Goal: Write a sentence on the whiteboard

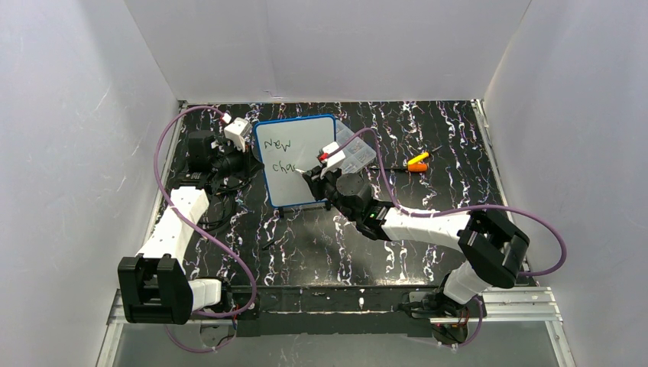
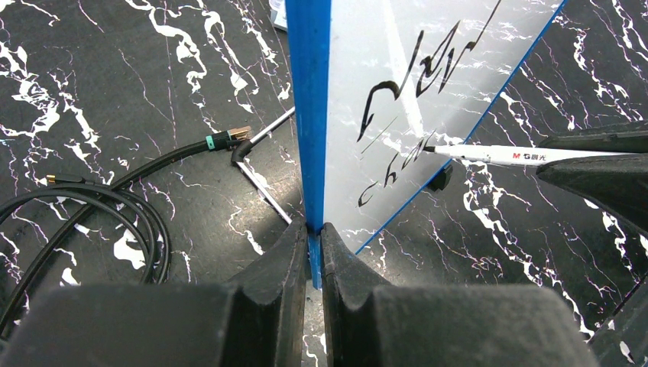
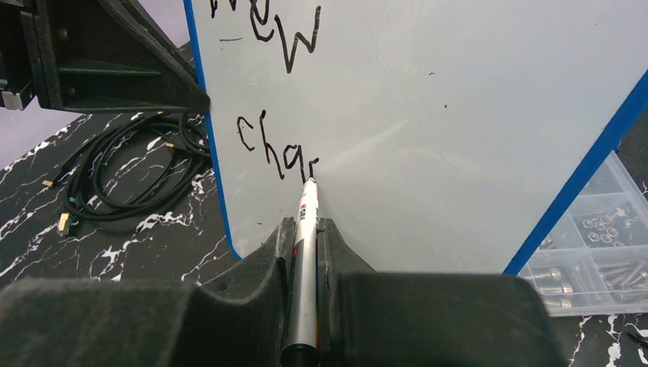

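Left pincer (image 2: 309,237) pinching the whiteboard (image 1: 298,157) by its blue edge, right pincer (image 3: 306,229) clamped on the marker (image 3: 308,200), tip on the half-written sentence (image 3: 277,153) just ahead; hard tip pressure could pivot the board, skewing strokes.

Blue-framed white whiteboard (image 1: 306,180), black sentence (image 3: 279,157), black table (image 1: 451,183) veined white, purple cables (image 1: 564,248), silver pen (image 3: 306,229)
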`<action>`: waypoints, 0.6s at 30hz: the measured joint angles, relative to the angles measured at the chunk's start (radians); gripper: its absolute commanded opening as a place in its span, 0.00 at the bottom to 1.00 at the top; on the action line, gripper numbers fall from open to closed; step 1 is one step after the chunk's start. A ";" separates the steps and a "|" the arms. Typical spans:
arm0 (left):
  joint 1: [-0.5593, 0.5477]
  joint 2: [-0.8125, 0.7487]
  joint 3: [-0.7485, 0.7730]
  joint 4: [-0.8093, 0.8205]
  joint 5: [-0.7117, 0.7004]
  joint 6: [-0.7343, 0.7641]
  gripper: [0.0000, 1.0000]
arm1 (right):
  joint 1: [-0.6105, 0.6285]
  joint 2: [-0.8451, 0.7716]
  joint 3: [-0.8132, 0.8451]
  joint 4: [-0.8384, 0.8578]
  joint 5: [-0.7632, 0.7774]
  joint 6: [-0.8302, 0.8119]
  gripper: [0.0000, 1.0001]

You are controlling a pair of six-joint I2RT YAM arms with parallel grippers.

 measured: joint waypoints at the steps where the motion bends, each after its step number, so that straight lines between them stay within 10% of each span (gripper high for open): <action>1: 0.000 0.000 0.000 0.000 0.000 0.000 0.00 | 0.000 0.000 0.000 0.001 0.000 0.000 0.01; 18: 0.000 0.000 0.000 0.000 0.000 0.000 0.00 | 0.006 -0.014 -0.023 0.072 0.058 -0.016 0.01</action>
